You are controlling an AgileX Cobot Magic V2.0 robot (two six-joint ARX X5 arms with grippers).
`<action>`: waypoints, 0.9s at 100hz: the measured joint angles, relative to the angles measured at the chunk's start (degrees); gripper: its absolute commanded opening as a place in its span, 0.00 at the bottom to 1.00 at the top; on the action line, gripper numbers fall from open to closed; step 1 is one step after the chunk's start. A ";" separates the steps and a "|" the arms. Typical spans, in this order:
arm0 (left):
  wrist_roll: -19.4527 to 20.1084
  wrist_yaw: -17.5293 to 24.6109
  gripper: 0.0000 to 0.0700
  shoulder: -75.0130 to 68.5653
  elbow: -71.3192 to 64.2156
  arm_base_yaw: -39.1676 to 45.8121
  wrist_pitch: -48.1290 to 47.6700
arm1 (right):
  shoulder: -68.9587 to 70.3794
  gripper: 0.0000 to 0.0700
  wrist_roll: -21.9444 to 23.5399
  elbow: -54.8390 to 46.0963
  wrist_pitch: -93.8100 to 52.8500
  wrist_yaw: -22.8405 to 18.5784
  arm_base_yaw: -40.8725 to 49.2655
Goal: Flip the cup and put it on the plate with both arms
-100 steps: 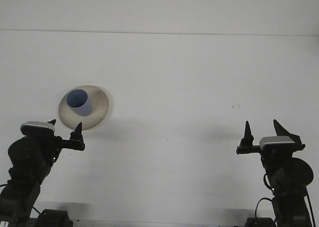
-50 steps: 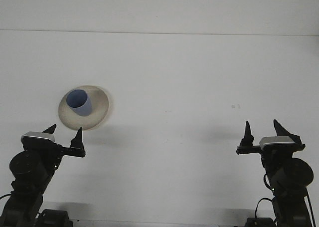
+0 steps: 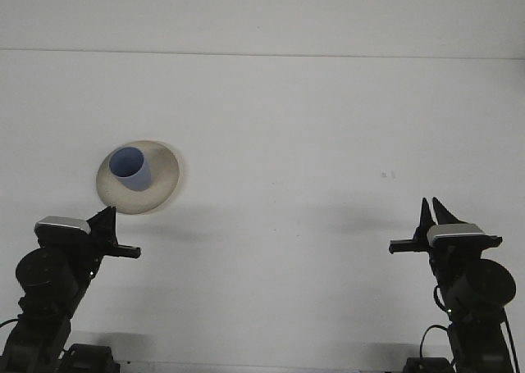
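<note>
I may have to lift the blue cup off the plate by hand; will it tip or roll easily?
The blue cup stands upright, mouth up, on the plate, so it probably sits steady. Its round, tapered wall suggests it would roll in a curve if knocked over. It looks empty and small, so likely light.

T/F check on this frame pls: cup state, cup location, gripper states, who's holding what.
1. The blue cup stands mouth up. True.
2. The cup lies on the bare table beside the plate. False: it sits on the plate.
3. The left gripper holds the cup. False: it is shut on nothing.
4. The right gripper is shut and holds nothing. True.
5. The plate lies on the left half of the table. True.
</note>
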 measured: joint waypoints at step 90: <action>0.00 0.00 0.01 -0.94 0.00 0.00 0.02 | 0.00 0.00 0.00 0.00 1.09 0.00 0.00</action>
